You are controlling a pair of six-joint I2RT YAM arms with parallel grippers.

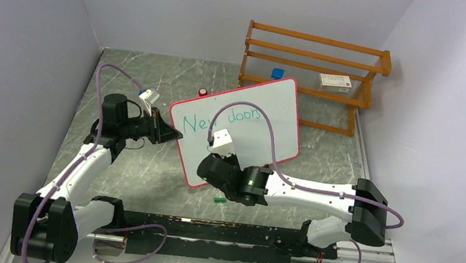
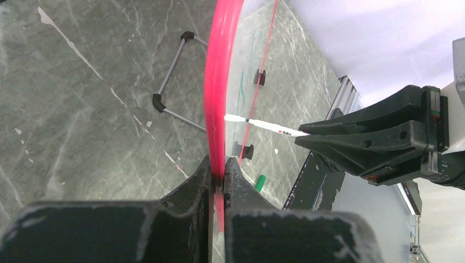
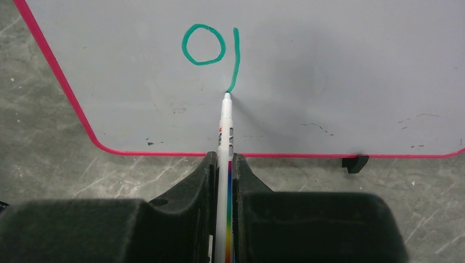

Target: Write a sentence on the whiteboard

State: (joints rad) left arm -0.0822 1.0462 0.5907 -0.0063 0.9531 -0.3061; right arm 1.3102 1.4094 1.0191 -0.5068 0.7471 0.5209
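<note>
The whiteboard [image 1: 285, 111] stands tilted on the table, white with a pink-red rim [image 2: 219, 82]. My left gripper [image 1: 174, 131] is shut on its left edge; the rim is pinched between the fingertips of the left gripper [image 2: 219, 164]. The sentence [image 1: 221, 122] reads "New doors" in green. Below it are a green "o" and one stroke [image 3: 204, 45]. My right gripper [image 3: 224, 159] is shut on a white marker [image 3: 225, 126], whose tip touches the board at the stroke's lower end. In the top view my right gripper [image 1: 210, 159] hides that second line.
A green marker cap [image 1: 220, 199] lies on the table below the board. A wooden rack [image 1: 310, 74] with a small box [image 1: 335, 82] stands at the back right. A blue-capped item [image 1: 277, 73] and a small red item [image 1: 203, 92] sit behind the board. Grey walls close in both sides.
</note>
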